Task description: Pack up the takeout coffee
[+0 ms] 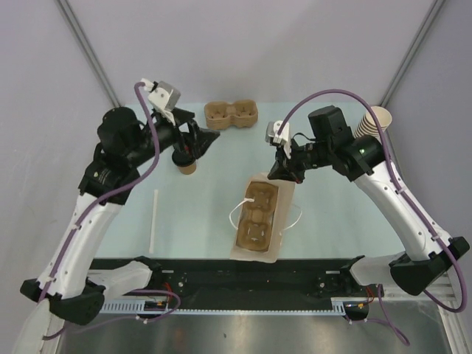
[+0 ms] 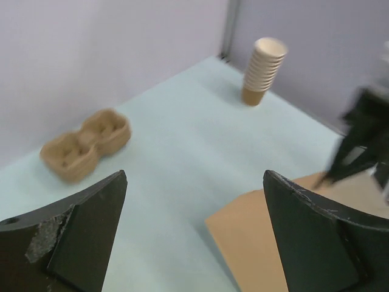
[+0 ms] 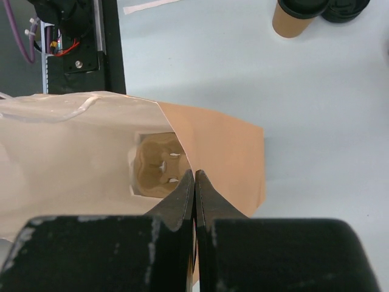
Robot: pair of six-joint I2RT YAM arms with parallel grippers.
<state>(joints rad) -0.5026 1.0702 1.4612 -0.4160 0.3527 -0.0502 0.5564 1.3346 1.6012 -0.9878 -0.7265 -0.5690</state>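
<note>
Right hand (image 3: 194, 176) is clenched on the bag (image 1: 285, 210), pinching the rim at the bag's 12 o'clock end. My read is that it's there to hold the mouth up and open so there's a way in. The bag stands upright near the front edge with a tray (image 1: 254, 217) already sitting inside, and you can see it through the opening in the right wrist view. That looks like the seat waiting for the drink. The cup (image 1: 186, 165) stands upright on the surface (image 1: 221, 169) at about 10 o'clock from the bag, well clear of it, with its black lid (image 3: 299, 6) on. Left hand (image 1: 198, 144) is moving high above the table, pointing past the cup, with its fingers (image 2: 79, 243) spread wide and nothing between them, so it's released and empty. It's too high to touch the cup. It isn't placed for the pickup yet, with the carry toward 4 o'clock to follow. A spare tray (image 1: 231, 114) sits at 12 o'clock on the far edge, a cup stack (image 1: 372, 122) at 2 o'clock, and a straw (image 1: 153, 221) at 9 o'clock of the bag, all out of the lane. The risk is the pinched rim sagging, which would narrow the opening.
</note>
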